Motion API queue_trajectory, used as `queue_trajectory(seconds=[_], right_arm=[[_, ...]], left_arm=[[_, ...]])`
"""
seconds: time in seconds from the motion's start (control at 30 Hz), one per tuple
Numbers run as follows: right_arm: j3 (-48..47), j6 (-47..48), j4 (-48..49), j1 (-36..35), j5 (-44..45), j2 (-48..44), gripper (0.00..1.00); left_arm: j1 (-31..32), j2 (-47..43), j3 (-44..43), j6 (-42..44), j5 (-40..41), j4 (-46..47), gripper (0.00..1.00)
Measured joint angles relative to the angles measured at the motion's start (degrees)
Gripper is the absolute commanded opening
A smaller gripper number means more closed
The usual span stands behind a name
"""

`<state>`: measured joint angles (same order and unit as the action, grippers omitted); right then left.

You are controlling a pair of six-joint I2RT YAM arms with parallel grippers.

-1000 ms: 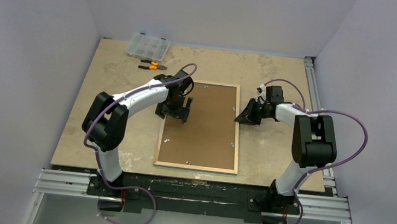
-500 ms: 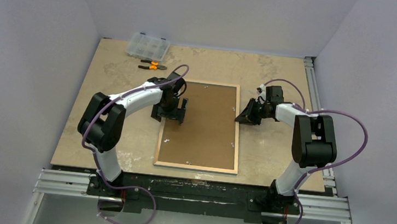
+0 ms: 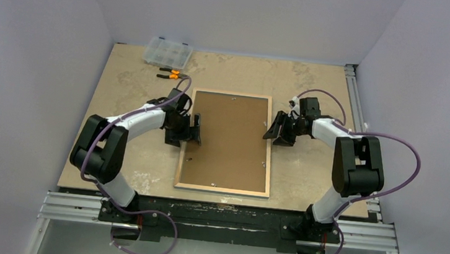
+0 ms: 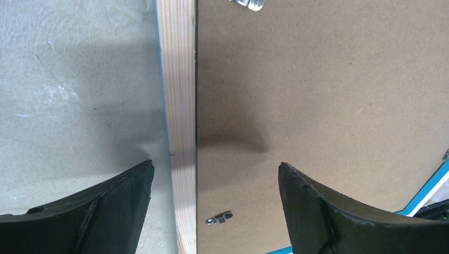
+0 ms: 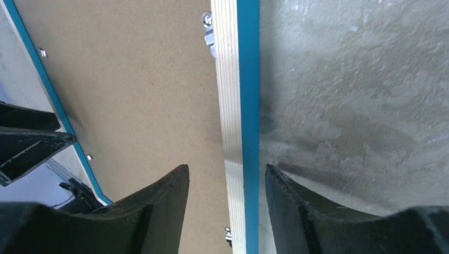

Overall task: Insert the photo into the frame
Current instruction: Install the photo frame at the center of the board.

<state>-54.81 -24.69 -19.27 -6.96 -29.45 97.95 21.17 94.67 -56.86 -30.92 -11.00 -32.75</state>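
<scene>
The frame (image 3: 230,94) is straddled at its side rails by the left gripper (image 4: 215,166) and right gripper (image 5: 226,169), both open. It could be skewed by an uneven pinch.

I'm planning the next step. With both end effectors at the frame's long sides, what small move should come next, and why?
Probably close both: the left end effector and right end effector each stand open astride a rail of the frame, which lies back-up with the backing board inside.

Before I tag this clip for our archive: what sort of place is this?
Probably a robot lab test cell: white walls box in the table, an aluminium mounting rail runs along its near edge, and a parts organizer and pliers lie at the back.
</scene>
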Motion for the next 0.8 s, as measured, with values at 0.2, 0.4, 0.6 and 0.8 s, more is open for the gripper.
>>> queue_trajectory(seconds=[0.2, 0.4, 0.6, 0.8], right_arm=[[1.77, 0.48, -1.97, -1.42, 0.55, -3.61, 0.54], [3.13, 0.57, -2.36, -3.26, 1.6, -3.96, 0.53], [3.65, 0.55, -2.34, -3.96, 2.29, -3.96, 0.53], [3.69, 0.52, -2.32, -4.35, 2.97, -3.96, 0.53]], left_arm=[[4.15, -3.74, 3.93, -0.55, 2.01, 0.09, 0.8], [7.39, -3.91, 4.15, -1.27, 6.43, -0.76, 0.74], [8.35, -5.73, 5.75, -1.64, 7.85, -1.95, 0.77], [10.16, -7.48, 7.37, -2.64, 10.43, -5.57, 0.75]])
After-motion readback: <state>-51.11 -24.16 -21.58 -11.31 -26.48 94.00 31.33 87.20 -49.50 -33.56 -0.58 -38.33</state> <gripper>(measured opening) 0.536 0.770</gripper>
